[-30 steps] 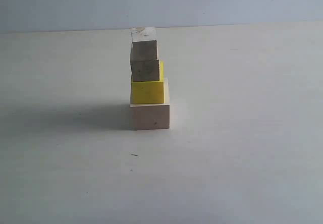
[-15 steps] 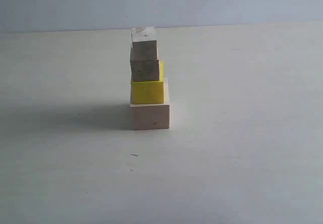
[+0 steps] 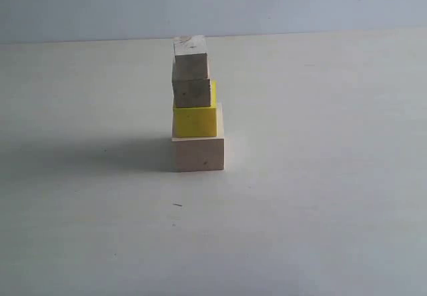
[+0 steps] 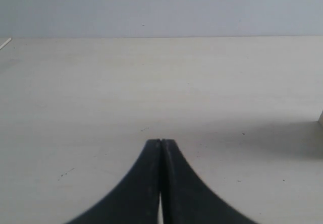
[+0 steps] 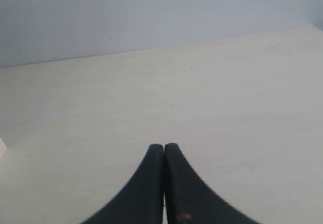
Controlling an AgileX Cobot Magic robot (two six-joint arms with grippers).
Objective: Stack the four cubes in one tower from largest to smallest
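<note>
Left pincer (image 4: 160, 143): clenched, dark jaws pressed flat together, nothing between them. It hangs over bare bench (image 4: 101, 82).

Right pincer (image 5: 164, 147): also clenched, jaws edge to edge, empty, over open bench surface.

A pale sliver sits at the frame edge in each wrist view; I cannot tell what it is.

Exterior view: the tower (image 3: 195, 103) stands alone near the middle of the bench, upright and untouched.
- Base: largest cube (image 3: 199, 153), pale bare wood, resting on the bench.
- Second: yellow cube (image 3: 195, 121), directly on the base.
- Third: third cube (image 3: 193, 93), wood with a greyish face, on the yellow.
- Top: smallest cube (image 3: 191, 59), greyish side and pale top face.

All four left edges line up in this view, so each step of the tower shows on the right side only.

A soft shadow (image 3: 100, 155) runs from the base leftward across the bench. A plain pale wall (image 3: 213, 3) lies behind.
</note>
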